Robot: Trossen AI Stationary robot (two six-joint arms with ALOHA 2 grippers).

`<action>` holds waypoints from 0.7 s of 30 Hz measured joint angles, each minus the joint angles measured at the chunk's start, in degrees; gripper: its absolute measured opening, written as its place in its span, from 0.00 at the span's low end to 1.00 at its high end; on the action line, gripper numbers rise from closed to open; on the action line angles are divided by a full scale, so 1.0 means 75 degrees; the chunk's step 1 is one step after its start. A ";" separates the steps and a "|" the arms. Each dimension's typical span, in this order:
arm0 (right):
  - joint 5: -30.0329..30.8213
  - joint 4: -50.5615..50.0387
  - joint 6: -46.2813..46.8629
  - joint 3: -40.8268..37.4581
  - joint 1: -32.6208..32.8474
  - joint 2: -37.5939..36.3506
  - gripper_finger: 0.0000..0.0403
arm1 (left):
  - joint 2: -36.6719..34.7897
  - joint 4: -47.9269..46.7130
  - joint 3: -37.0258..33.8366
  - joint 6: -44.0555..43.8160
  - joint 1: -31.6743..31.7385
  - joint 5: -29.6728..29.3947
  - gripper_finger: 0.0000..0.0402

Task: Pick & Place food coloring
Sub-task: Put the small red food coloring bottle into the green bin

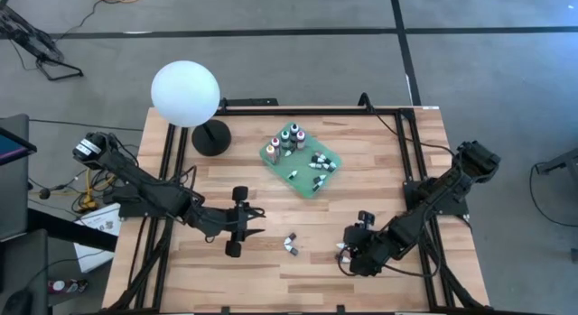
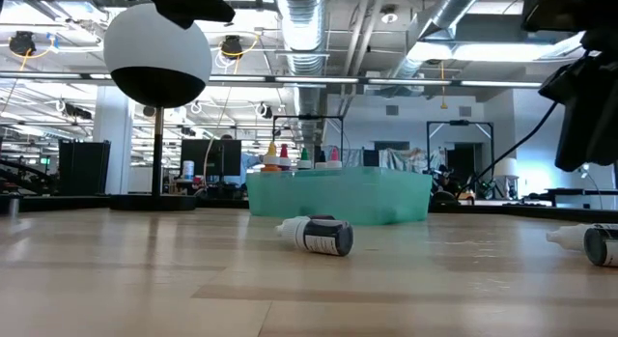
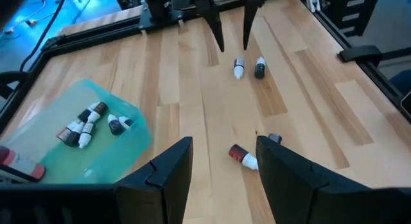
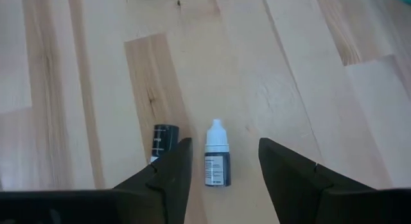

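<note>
Hovering low over the near right part of the bench (image 1: 271, 270), the right gripper (image 4: 220, 161) is lining up a pick, jaws part open and empty, with a white-tipped dropper bottle (image 4: 216, 162) lying between its fingers and a dark bottle (image 4: 164, 143) just beside. The next move seems to call for a descent and a closing on the white-tipped one alone. The left gripper (image 1: 240, 223), jaws also part open, is waiting near two loose bottles (image 1: 290, 244) mid-bench. Farther back, the green tray (image 1: 271, 156) is holding the remaining food coloring (image 1: 291, 140), beside the white globe lamp (image 1: 185, 95).
</note>
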 joint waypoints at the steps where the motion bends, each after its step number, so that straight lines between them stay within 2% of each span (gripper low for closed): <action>1: 0.0001 0.0019 0.0003 0.0000 0.0016 0.0000 0.42 | 0.0002 0.0000 0.0000 0.0045 0.0000 0.0000 0.42; 12: -0.0346 0.0233 0.0017 -0.0005 0.0047 0.0955 0.41 | 0.0005 -0.0045 -0.0003 0.0064 0.0003 -0.0045 0.42; 21: -0.0354 0.0235 0.0117 -0.0002 0.0035 0.1008 0.40 | 0.0005 -0.0043 -0.0003 0.0026 0.0003 -0.0046 0.42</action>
